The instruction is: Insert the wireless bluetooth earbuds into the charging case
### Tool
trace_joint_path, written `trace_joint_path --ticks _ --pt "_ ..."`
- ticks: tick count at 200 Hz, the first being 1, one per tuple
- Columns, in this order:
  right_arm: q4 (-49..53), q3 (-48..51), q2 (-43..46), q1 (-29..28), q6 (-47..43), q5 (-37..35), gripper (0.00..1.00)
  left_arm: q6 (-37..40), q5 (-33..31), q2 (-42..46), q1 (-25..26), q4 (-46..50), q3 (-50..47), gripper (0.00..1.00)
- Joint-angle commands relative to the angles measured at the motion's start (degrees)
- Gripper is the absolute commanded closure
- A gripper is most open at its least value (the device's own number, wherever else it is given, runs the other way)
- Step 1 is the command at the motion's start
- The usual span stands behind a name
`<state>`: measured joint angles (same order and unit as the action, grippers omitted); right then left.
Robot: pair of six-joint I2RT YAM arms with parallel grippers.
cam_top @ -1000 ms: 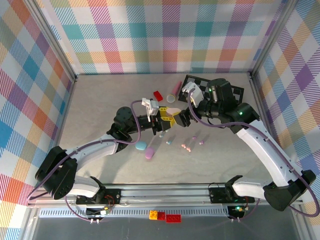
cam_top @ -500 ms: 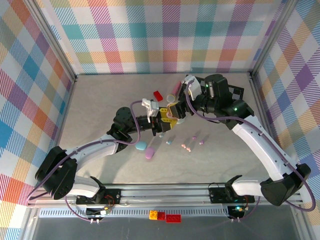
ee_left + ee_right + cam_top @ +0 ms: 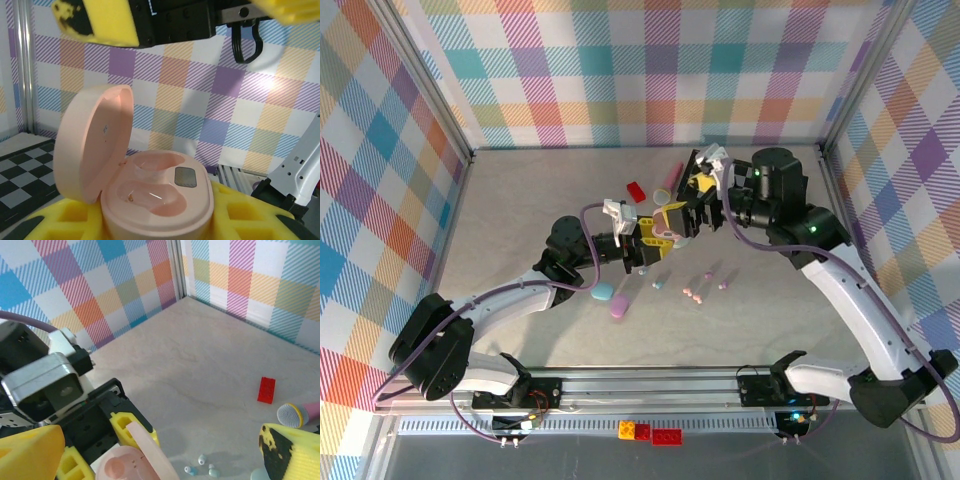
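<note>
Since L claw is clamping the pink case upright w/ lid tipped back, its sockets are facing R claw, hanging spread wide & empty just above. Earbuds are lying loose on table beside L claw's tip; none seated.

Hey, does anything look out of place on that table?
A red brick and a toy microphone lie at the back, unrelated to the job. The earbuds are scattered loose, the open pink case empty.
</note>
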<state>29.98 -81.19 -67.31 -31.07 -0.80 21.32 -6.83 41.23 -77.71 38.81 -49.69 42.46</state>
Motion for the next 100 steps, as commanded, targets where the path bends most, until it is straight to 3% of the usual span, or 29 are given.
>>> trace_joint_path --ticks 1,48,82,100 --pt "-1.9 1.5 1.2 0.3 1.1 2.5 0.01 -0.7 0.0 1.3 -0.5 -3.0 -0.3 0.66" --pt "-0.9 4.6 4.4 4.0 9.9 -0.7 0.01 -0.7 -1.0 2.1 -1.1 -3.8 -1.9 0.66" --pt "-0.9 14.2 9.2 11.8 24.8 -1.9 0.01 -1.3 -1.5 3.3 -2.8 -5.0 -3.8 0.66" --pt "-0.1 19.8 11.6 13.3 28.9 -3.3 0.01 -1.6 -1.9 4.2 -3.9 -4.8 -4.7 0.66"
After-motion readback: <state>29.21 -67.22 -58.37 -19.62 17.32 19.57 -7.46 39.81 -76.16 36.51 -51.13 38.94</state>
